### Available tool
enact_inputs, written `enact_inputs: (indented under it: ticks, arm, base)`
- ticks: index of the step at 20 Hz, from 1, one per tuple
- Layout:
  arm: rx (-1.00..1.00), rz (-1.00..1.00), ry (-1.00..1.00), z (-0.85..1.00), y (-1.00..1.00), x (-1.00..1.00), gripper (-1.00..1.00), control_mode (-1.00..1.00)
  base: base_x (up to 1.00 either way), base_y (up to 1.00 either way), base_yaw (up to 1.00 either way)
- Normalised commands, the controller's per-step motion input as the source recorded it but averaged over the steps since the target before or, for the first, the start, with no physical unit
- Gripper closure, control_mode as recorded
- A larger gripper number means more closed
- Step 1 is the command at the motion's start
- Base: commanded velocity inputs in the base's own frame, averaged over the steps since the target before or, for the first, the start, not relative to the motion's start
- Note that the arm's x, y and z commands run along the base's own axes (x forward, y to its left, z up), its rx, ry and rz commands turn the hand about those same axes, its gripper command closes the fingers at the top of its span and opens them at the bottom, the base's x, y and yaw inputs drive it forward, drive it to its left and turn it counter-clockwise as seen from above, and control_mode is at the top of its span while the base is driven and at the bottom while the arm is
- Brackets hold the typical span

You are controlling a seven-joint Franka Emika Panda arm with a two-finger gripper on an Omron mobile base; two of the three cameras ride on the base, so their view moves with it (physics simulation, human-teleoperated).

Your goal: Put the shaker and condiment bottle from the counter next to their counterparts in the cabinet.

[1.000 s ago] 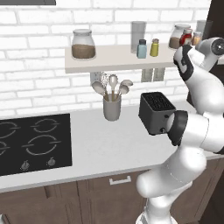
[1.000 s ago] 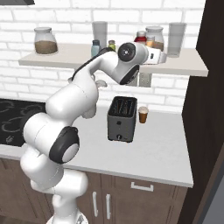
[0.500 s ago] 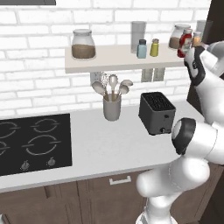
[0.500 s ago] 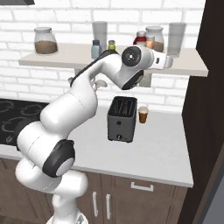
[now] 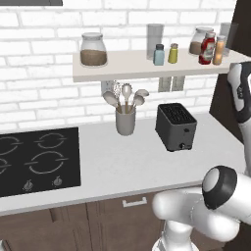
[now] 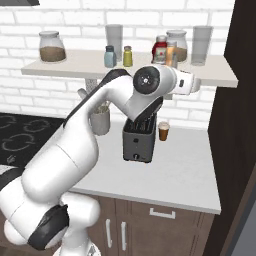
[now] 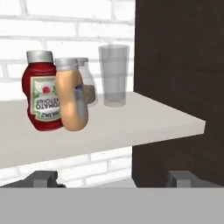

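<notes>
On the cream cabinet shelf (image 5: 127,71) (image 6: 210,75) (image 7: 131,124), the pale blue shaker (image 5: 159,55) (image 6: 109,56) stands right beside the yellow-green shaker (image 5: 173,53) (image 6: 128,56). Further right, the orange-tan condiment bottle (image 5: 218,50) (image 6: 171,54) (image 7: 72,98) stands upright against the red labelled bottle (image 5: 207,49) (image 6: 160,49) (image 7: 42,94). My gripper (image 6: 196,85) (image 7: 113,179) hangs open and empty just below and in front of the shelf edge, apart from both bottles. Its fingertips (image 7: 41,178) are spread wide.
A jar (image 7: 89,87) and a tall glass (image 7: 113,74) stand behind the bottles. Another jar (image 5: 93,49) and glass (image 5: 155,34) sit further left. On the counter are a black toaster (image 5: 175,126), a utensil pot (image 5: 125,120), a small cup (image 6: 163,131) and a cooktop (image 5: 34,159). A dark tall unit (image 6: 240,125) bounds the right.
The gripper opened, let go of the condiment bottle next to the red bottle, and drew back and down from the shelf. The bottle stays standing.
</notes>
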Motion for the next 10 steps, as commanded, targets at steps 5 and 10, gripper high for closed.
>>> enact_inputs:
  ticks: [5,10]
  arm:
    - [0.00,0.00,0.00,0.06,0.04,-1.00,-1.00,-1.00]
    - [0.00,0.00,0.00,0.00,0.13,-1.00,-1.00,-1.00]
  base:
    - [0.00,0.00,0.00]
    - [0.00,0.00,0.00]
